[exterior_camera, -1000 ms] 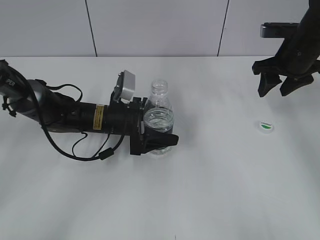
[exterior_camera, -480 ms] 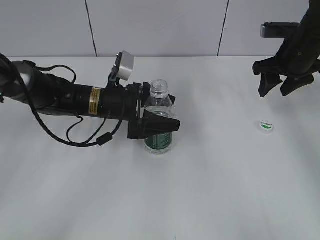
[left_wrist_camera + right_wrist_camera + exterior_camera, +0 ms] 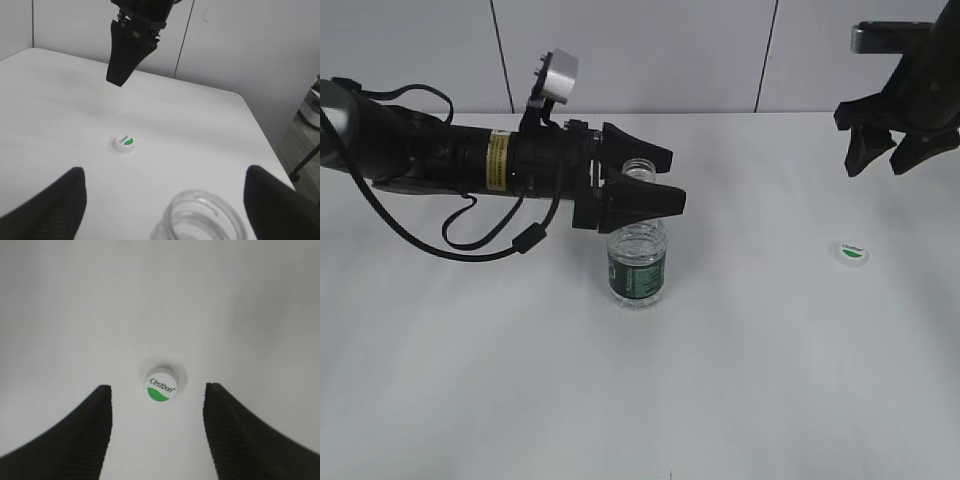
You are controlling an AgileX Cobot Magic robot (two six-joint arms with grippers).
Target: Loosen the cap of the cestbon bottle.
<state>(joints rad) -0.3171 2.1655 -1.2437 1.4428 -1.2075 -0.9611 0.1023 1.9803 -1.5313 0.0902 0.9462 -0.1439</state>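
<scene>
The cestbon bottle (image 3: 638,262) stands upright on the white table, clear with a dark green label, its neck open and capless (image 3: 201,216). My left gripper (image 3: 676,180) is level with the neck and open; its fingers (image 3: 54,202) stand wide on either side of the bottle's mouth without touching it. The white cap (image 3: 852,253) with its green logo lies flat on the table at the right, also in the left wrist view (image 3: 125,143). My right gripper (image 3: 876,168) hangs open well above the cap (image 3: 161,386), nothing between its fingers (image 3: 80,435).
A white panelled wall (image 3: 640,50) rises behind the table. The table's right edge (image 3: 260,130) drops off beyond the cap. Black cables (image 3: 470,235) loop under the left arm.
My left gripper has risen from around the bottle's body to neck height, leaving the bottle standing on the table. The right gripper has lifted slightly. The cap has not moved.
</scene>
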